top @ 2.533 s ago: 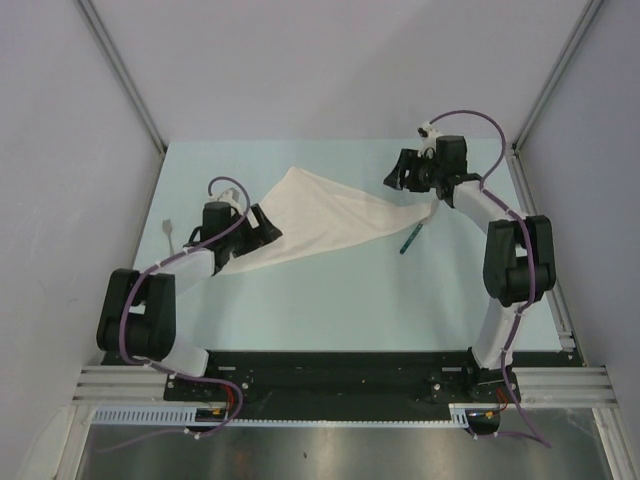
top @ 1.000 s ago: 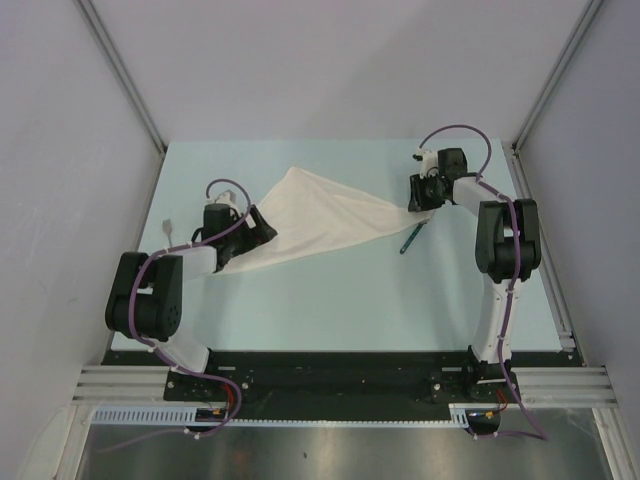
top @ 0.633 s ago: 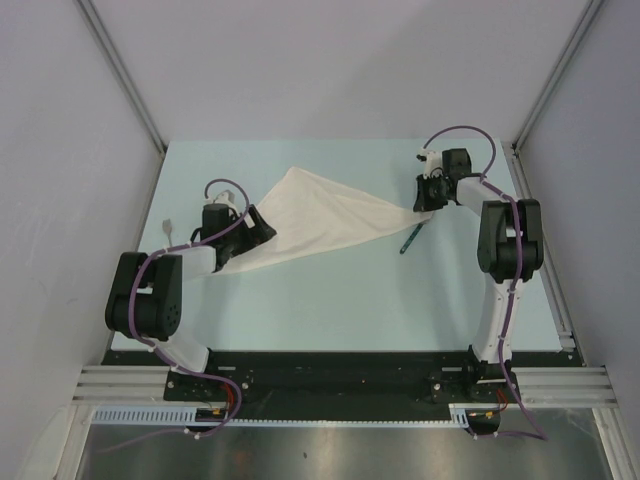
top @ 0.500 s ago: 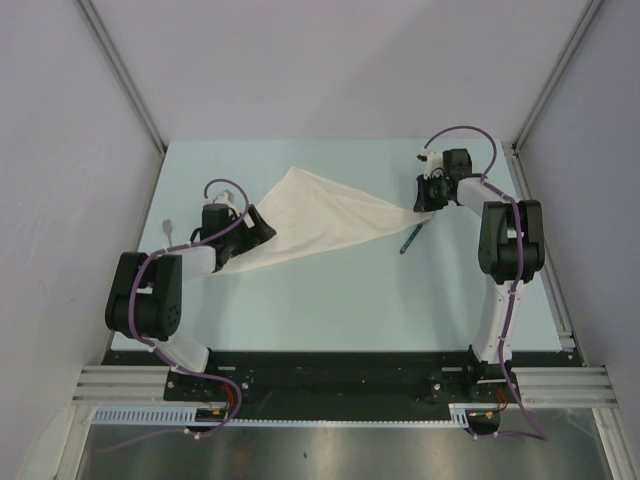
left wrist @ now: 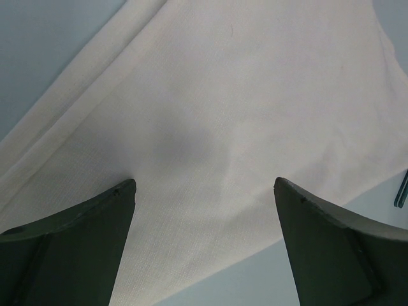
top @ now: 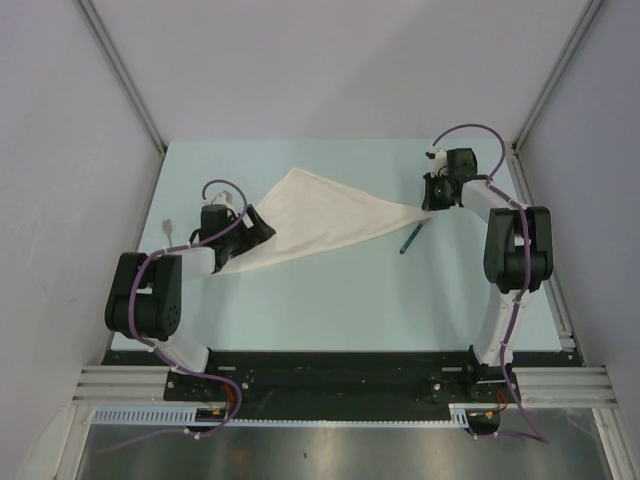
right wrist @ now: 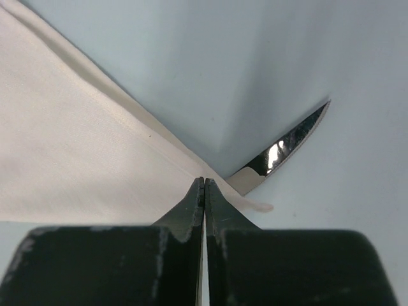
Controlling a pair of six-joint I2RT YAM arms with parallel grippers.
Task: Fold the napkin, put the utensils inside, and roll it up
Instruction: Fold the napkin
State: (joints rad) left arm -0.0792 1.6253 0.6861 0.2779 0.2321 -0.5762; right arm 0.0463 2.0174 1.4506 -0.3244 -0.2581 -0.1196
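Observation:
The white napkin lies as a long triangle across the pale table, also seen in the left wrist view and the right wrist view. My right gripper is shut on the napkin's right corner, whose tip pokes out beside the jaws. The knife, teal handle and shiny blade, lies at that corner, partly under the cloth edge. My left gripper stands open over the napkin's left end, with cloth beneath and nothing gripped. A sliver of the knife shows at the frame's edge.
A small pale object lies near the table's left edge. Grey walls with metal rails enclose the table on three sides. The arm bases sit on the black rail at the near edge.
My right gripper came down onto the napkin's right corner, shut on it and drew it slightly right, stretching the cloth. The left arm has come down slightly.

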